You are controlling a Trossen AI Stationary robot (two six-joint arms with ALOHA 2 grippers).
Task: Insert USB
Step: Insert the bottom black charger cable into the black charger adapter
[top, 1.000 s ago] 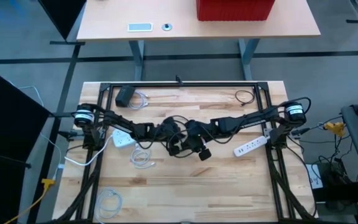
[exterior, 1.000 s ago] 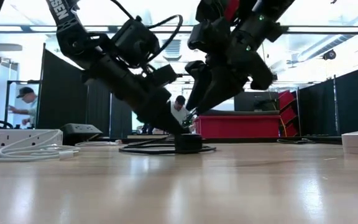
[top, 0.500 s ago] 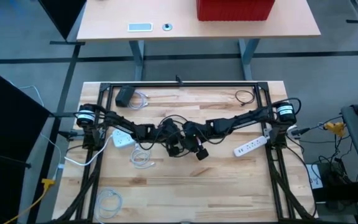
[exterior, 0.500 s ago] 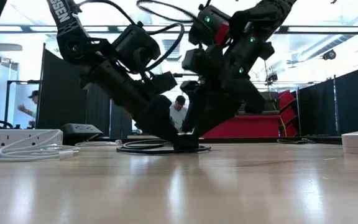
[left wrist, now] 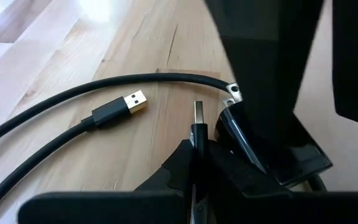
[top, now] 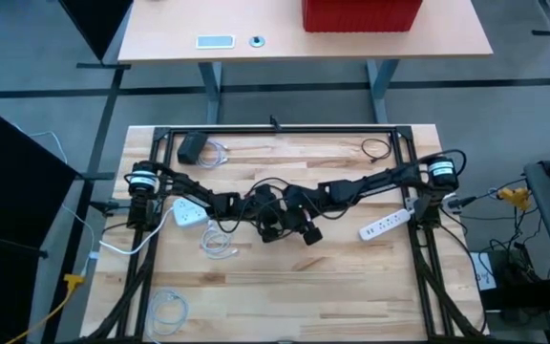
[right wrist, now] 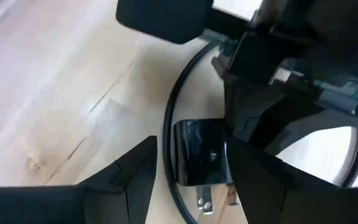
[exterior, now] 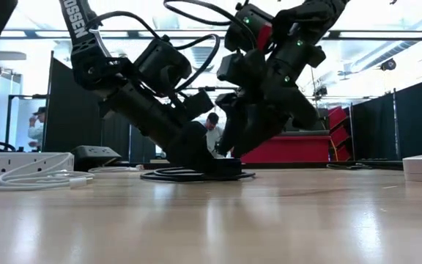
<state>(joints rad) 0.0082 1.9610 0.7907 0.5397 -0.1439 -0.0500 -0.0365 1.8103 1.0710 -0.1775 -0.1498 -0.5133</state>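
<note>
A black adapter block lies on the wooden table at its middle, prongs on one end, inside a loop of black cable. My right gripper is open, one finger on either side of the block; wood shows between one finger and the block. My left gripper is shut on a black USB plug, whose metal tip points past the block's corner. A second USB plug with a gold tip lies loose on the wood beside it. My left gripper pinches the black body of the USB plug between its two fingers, which lie along the plug. The metal tip sticks out ahead of the fingertips. In the low view the gripper slants down from the table's left. The plug is clear of the wood.
A white power strip lies at the right and a white outlet block at the left. White cables lie toward the near left. A black box and a small black cable lie at the far edge.
My right gripper has come down and toward the table's left, onto the adapter block. My left gripper has tipped lower and closer to the block with the USB plug. The block has stayed where it was.
</note>
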